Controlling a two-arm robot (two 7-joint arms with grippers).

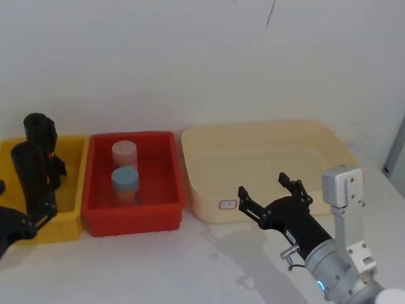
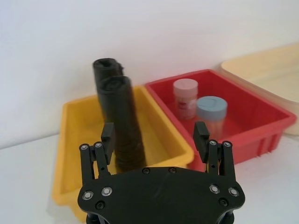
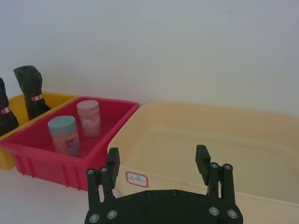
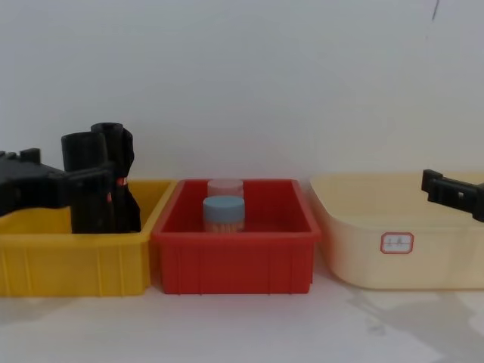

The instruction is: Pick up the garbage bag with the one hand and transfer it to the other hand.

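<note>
At far left, left gripper (image 2: 154, 133): opened around the garbage bag (image 2: 122, 122), a slim black plastic roll, for clasping.
Garbage bag: propped upright in yellow plastic bin (image 2: 74, 140).
Right gripper (image 1: 264, 188): opened lower right, for handover.

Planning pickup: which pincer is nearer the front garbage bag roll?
Left. Left pincer sits open at the garbage bag; right pincer is far off, by the cream bin.

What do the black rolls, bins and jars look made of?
Front roll and back roll: thin black plastic film, creased, dull sheen.
Yellow bin, red bin, cream bin: rigid moulded plastic, smooth; yellow and red have ribbed walls.
Pink-capped jar, blue-capped jar: probably clear plastic; glass not ruled out.
Left gripper, open, is lined up on the front roll.
</note>
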